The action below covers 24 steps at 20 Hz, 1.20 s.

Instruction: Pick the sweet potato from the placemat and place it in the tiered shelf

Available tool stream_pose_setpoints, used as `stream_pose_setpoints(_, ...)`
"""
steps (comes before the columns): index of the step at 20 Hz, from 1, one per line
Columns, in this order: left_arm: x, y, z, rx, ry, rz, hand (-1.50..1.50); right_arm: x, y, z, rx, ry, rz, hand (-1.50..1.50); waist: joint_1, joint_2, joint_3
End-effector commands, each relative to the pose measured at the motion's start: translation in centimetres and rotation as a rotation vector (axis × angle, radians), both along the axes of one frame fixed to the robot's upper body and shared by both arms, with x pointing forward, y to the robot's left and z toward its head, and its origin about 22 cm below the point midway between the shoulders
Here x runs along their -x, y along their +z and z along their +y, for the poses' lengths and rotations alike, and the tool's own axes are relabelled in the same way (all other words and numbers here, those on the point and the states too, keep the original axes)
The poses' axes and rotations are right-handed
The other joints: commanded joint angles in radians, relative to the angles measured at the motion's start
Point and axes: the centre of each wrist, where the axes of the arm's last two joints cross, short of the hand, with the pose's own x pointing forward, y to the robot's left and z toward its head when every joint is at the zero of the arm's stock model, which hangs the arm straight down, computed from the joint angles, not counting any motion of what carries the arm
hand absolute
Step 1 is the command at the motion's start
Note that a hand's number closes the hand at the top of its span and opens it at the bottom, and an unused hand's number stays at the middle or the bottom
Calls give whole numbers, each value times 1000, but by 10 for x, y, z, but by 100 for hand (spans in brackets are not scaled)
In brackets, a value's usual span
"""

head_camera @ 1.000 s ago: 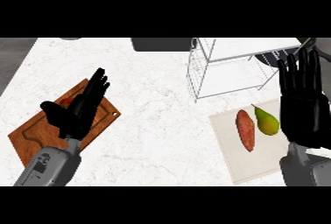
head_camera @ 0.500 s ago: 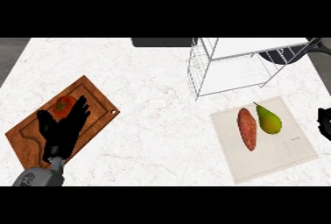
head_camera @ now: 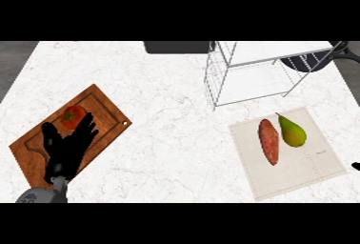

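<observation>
Lying lengthwise on placemat (head_camera: 309, 171), sweet potato (head_camera: 268, 141) points toward shelf (head_camera: 260, 71); left robot hand (head_camera: 67, 147) fingers spread.

Sweet potato (head_camera: 268, 141) lies left of pear (head_camera: 291, 133) on placemat (head_camera: 299, 170), before shelf (head_camera: 259, 71).

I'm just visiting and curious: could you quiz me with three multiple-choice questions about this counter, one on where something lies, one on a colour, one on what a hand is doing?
1. Where does the sweet potato lie?
A. on the placemat, left of the pear
B. on the wooden board
C. inside the shelf

2. What colour is the tomato on the wooden board?
A. green
B. red
C. white

3. What is the left hand doing?
A. holding the pear
B. gripping the tiered shelf
C. open over the board, holding nothing

Answers: A, it lies beside the pear on the mat; B, plainly red; C, fingers spread, nothing in them.
</observation>
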Motion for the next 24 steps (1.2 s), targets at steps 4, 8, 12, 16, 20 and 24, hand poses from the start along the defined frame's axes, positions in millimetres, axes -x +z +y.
stream_pose_setpoints(4, -5, 7, 12, -6, 25, 30, 0, -30, 63, 15, 64, 215, 128, -150, 0, -2, -3)
stream_pose_setpoints(8, 12, -1, 15, -4, 24, 23, 0, -32, 90, 50, 152, 245, 215, -150, 2, -4, -5)
stream_pose_setpoints(12, 6, 15, 17, -13, 13, 32, 0, -37, 94, 80, 179, 157, 270, -150, 2, -3, -3)
stream_pose_setpoints(16, 11, -6, 0, 2, -8, 27, 0, -66, 100, 129, 237, 94, 301, -150, 13, 0, -3)
stream_pose_setpoints(20, -7, 11, 18, -15, 8, 31, 0, -74, 109, 150, 341, 37, 397, -150, 12, 1, -3)
stream_pose_setpoints(24, 23, 4, 9, 8, 1, 44, 0, -85, 77, 174, 344, 43, 478, -150, 17, -1, -2)
